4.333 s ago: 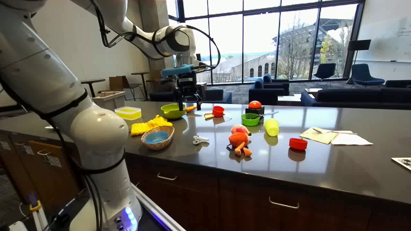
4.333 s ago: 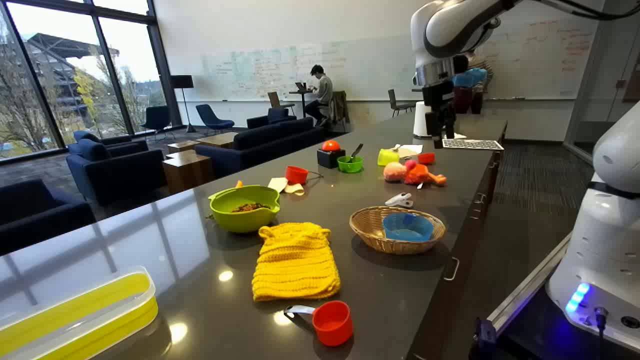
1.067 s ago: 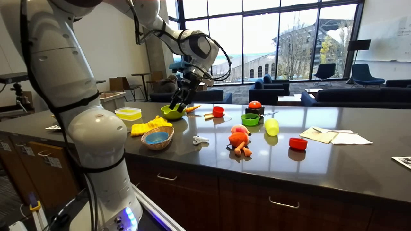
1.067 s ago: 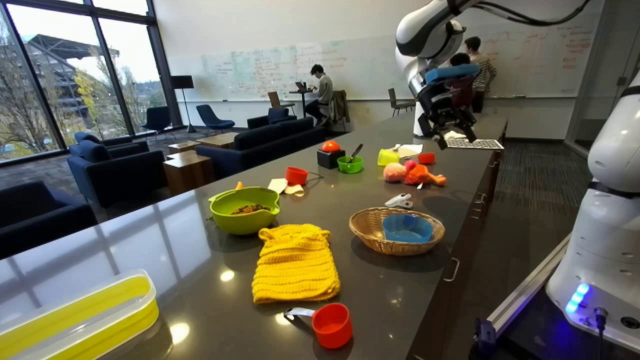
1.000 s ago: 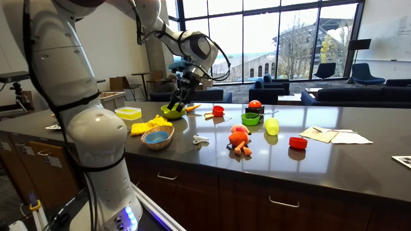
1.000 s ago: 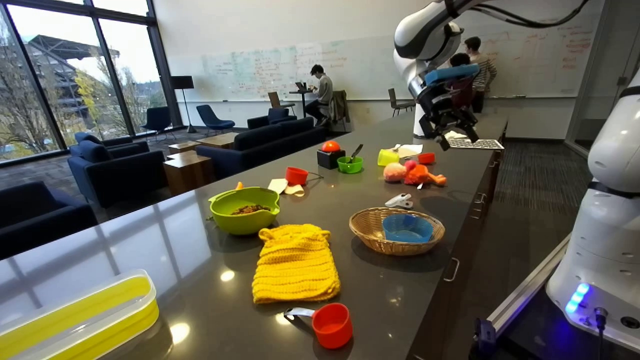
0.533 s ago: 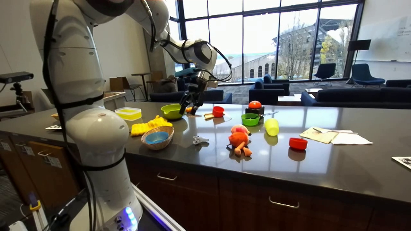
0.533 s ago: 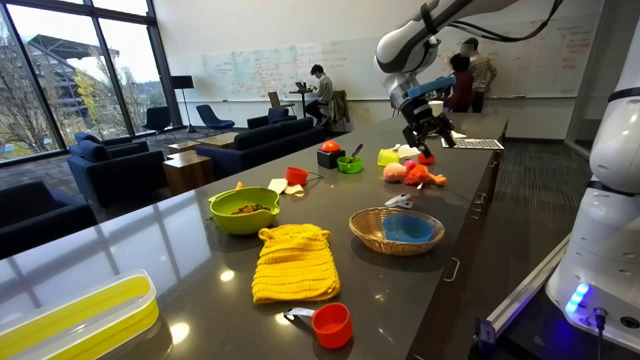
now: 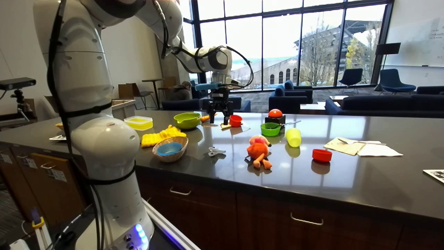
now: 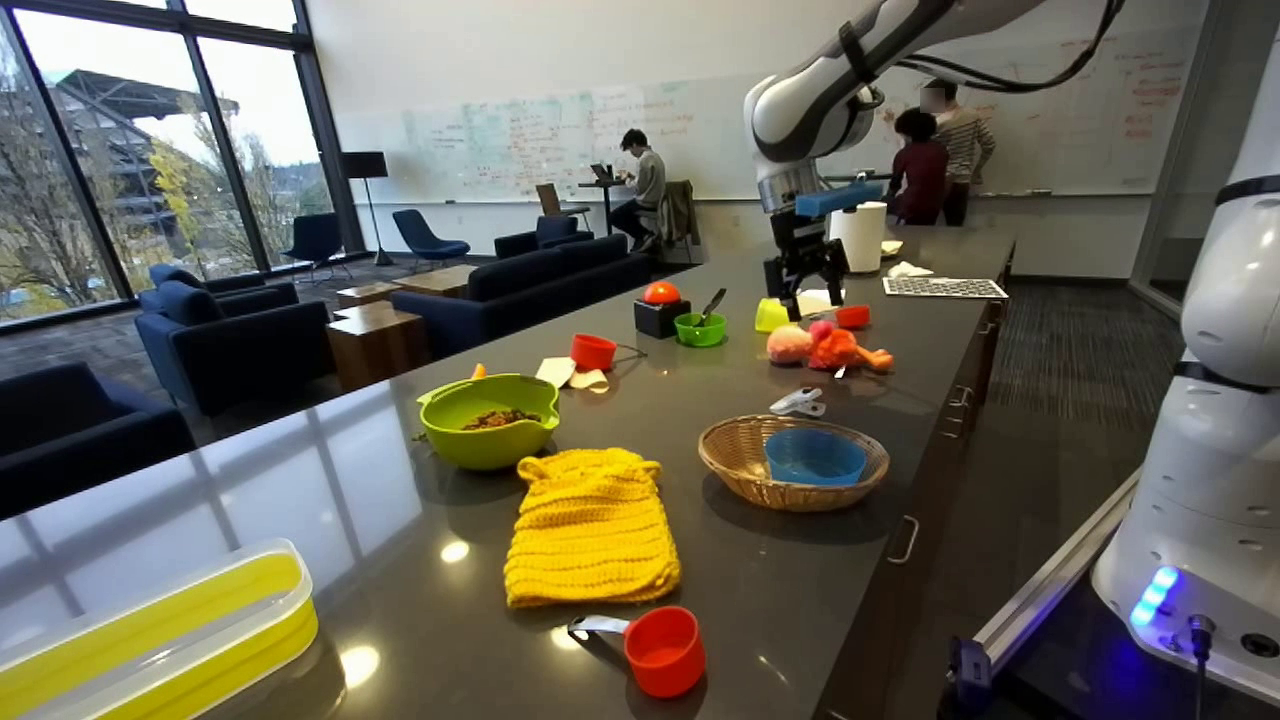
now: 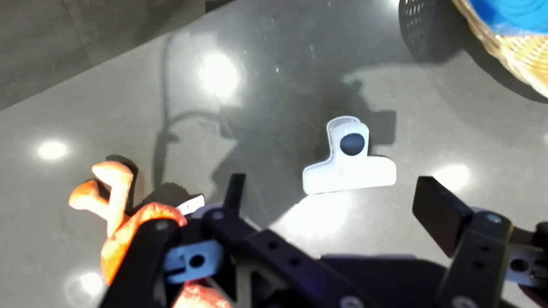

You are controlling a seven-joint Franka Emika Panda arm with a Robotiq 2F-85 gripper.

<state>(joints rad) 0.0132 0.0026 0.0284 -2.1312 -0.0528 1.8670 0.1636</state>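
The gripper (image 11: 335, 202) hangs above the counter (image 9: 381, 191), jaws spread wide and gripping nothing. In the wrist view the clip (image 11: 349, 173) lies flat on the counter below, seen in the gap between the fingertips and touching neither. A finger hides much of the plush toy (image 11: 117, 240) there, leaving the orange legs and part of the body, while that view's border cuts off the basket (image 11: 528, 62) and the blue bowl (image 11: 511, 15) inside it. Clip, basket and plush toy lie near the counter's drawer-side edge, the clip between the other two. The arm (image 9: 83, 80) rises beside that edge, arches over with its top cropped in both exterior views, and reaches out to a wrist that points the fingers down at a slight slant. Depending on the exterior view, the gripper stands in front of the carrot (image 9: 204, 118) or the yellow cup (image 10: 769, 317) and covers part of it. Only in an exterior view do the red scoop (image 10: 668, 648), just beside the yellow knit (image 10: 595, 530), and a brown heap (image 10: 500, 418) in the green bowl (image 10: 482, 446) show, the heap too small to make out. Past the counter's far end, a figure (image 10: 970, 150) at the whiteboard (image 10: 1080, 130) has a blurred face and is partly hidden by a person in red (image 10: 920, 172).
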